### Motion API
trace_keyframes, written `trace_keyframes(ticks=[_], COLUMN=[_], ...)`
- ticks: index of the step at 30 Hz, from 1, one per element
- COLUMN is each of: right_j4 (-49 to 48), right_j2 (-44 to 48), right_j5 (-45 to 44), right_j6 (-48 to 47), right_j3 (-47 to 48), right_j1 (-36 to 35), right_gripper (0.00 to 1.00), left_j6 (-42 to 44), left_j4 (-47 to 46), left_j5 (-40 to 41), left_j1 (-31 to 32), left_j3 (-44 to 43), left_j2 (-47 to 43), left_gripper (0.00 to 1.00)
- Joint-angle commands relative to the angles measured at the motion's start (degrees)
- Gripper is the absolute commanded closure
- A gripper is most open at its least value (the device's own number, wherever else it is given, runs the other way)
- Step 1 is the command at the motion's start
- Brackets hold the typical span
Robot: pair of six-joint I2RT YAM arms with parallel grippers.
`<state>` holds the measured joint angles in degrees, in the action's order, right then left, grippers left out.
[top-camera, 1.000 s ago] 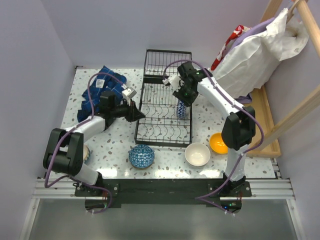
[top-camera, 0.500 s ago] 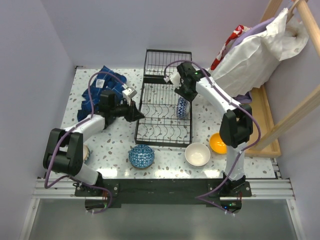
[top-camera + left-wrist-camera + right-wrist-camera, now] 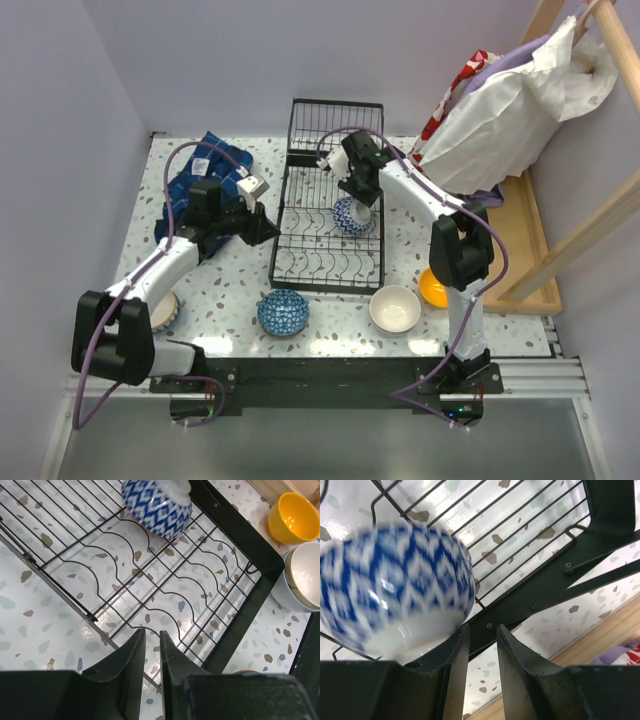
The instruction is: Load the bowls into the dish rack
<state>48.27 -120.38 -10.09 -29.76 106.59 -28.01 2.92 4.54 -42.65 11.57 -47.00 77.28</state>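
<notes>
- Two claws inspected. On the right gripper (image 3: 481, 627) the jaws are drawn nearly together. The frame of the dish rack (image 3: 600, 505) and the table show through the thin slit, and nothing is gripped.
- We find the left gripper (image 3: 151, 632) narrowly parted and empty, poised above the rack's side rail at the bottom of its wrist view.
- One patterned bowl (image 3: 395, 590) lies just left of the right gripper's finger. It is blurred, so we cannot confirm contact.
- From overhead, that bowl is tipped inside the rack's upper right part, directly below the right gripper.
- Outside the rack, along the lower frame, stand a blue bowl (image 3: 283, 312), a white bowl (image 3: 395, 308) and an orange bowl (image 3: 435, 287).
- The surface is a speckled table (image 3: 220, 290), with a blue cloth (image 3: 205, 165) at upper left and a white bag (image 3: 510, 100) over a wooden tray (image 3: 530, 240) at right. Lilac walls (image 3: 200, 60) surround it.
</notes>
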Motion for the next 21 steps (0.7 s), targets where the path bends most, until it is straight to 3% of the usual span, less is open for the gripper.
trace_keyframes(ticks=[1,6,9,10,11,14,18,21], right_j4=[-3.44,-6.34,-7.05,-7.05,-7.05,-4.42,-3.28,-5.2], right_j2=[5.75,9.36,12.53,13.49,15.42,17.98,18.78,17.99], right_j5=[-3.44,-5.64,-6.26,-6.0,-3.82,6.0,15.53,18.15], right_j6=[0.49,1.72,1.55,1.46,1.72,2.07,4.61,3.93], right_j3=[-4.35,-8.85,-9.2,-9.2,-9.12,-9.2,-12.36,-13.16], right_j1=[-0.2,-0.2,-0.03,-0.03,0.06,-0.11,-0.47,-1.34], right_gripper=[0.68,0.65,0.49,0.44,0.37,0.31,0.12,0.1], left_j6=[3.67,2.71,-0.7,-1.94,-2.82,-10.2,-15.56,-17.59], left_j4=[5.48,5.93,2.94,2.24,1.28,-0.57,-1.02,-0.06], left_j5=[2.57,3.72,3.63,3.46,3.02,1.79,1.43,1.26], left_j1=[-0.5,-0.41,0.11,0.38,0.99,1.61,1.52,0.73], left_j3=[-1.25,-0.55,-1.85,-2.73,-3.87,-8.36,-13.28,-14.95], left_j2=[-3.97,-6.35,-5.74,-4.95,-2.85,1.98,6.65,7.63], left_gripper=[0.77,0.73,0.65,0.57,0.54,0.5,0.48,0.45])
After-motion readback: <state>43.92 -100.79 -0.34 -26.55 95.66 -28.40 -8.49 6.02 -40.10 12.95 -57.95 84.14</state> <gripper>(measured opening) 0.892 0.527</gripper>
